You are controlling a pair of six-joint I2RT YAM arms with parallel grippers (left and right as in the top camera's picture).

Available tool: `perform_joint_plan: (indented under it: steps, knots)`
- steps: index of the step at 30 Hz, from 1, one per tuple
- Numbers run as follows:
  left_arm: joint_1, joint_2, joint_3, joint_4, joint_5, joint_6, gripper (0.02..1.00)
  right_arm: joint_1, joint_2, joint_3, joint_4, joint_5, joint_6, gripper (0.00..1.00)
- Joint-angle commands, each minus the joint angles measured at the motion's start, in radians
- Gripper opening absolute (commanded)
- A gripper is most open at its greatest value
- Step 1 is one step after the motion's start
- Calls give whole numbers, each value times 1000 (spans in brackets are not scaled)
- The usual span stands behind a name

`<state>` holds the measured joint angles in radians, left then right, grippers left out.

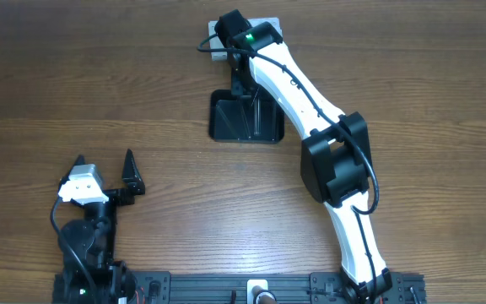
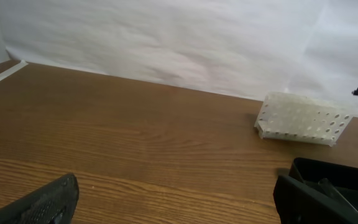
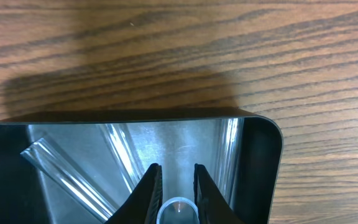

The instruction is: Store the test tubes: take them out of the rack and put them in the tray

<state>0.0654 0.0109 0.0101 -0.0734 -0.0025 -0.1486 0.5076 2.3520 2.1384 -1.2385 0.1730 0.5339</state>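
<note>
No text, number or sign can be read in any view. The white rack and the black tray carry no print that can be made out. There is a small dark mark on the white link of the right arm — at about two o'clock from the tray in the top view — but it is too small to read.
</note>
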Motion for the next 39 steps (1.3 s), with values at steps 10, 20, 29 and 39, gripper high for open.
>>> perform_joint_plan:
  steps: [10,20,29,39]
  knots:
    - [-4,-8,-4,-3,13,18,998,3,73,6,-22,-2,11,75]
    - [-4,-8,-4,-3,13,18,998,3,102,6,-18,-1,11,80]
    - [-4,-8,-4,-3,13,18,998,3,116,6,-2,0,11,364]
    - [-4,-8,-4,-3,13,18,998,1,22,73,-49,0,-106,529]
